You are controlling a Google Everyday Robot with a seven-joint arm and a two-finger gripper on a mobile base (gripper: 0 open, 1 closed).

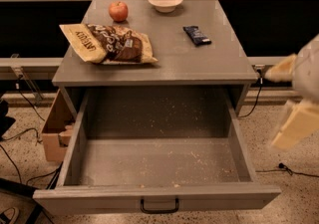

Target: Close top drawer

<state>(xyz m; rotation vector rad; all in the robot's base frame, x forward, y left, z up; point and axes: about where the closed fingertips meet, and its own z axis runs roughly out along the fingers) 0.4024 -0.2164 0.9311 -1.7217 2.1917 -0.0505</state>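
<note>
**While the top drawer stands wide open, the gripper hangs off to the right**

Pulled out as far as it shows, the top drawer (99, 199) reaches toward the camera from under the grey cabinet top (199, 63). Its deep grey inside is bare apart from a scatter of pale crumbs. A small black handle (159, 205) sits in the middle of its front panel.

The gripper (296, 124) is at the right edge of the view, beside the drawer's right wall and apart from it, above the speckled floor (294, 183). It touches nothing and holds nothing. It is wide open; whether it is closing cannot be told.

On the cabinet top lie a snack bag (107, 44) at the left, a red apple (118, 11) behind it, a pale bowl (165, 1) at the back edge and a dark wrapped bar (197, 35) to the right. A cardboard box (55, 128) stands on the floor against the cabinet's left side.
</note>
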